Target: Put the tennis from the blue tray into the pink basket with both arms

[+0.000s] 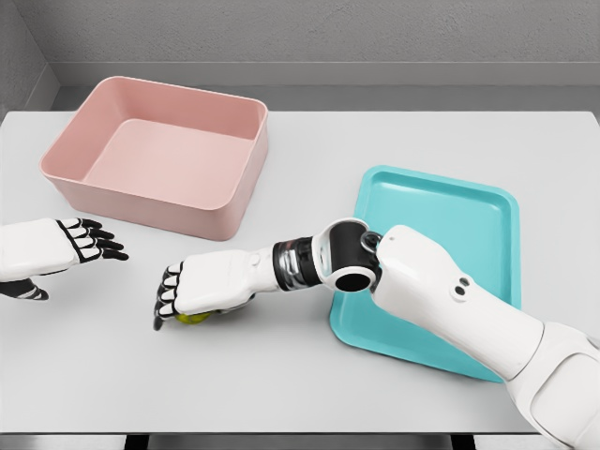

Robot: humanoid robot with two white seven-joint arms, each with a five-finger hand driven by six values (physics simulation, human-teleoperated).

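White table (375, 394); tennis ball (195, 318) mostly hidden under right hand (208, 286).

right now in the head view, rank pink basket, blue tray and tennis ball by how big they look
1. pink basket
2. blue tray, close to the basket in spread, so that order is unsure
3. tennis ball, mostly hidden under the right hand
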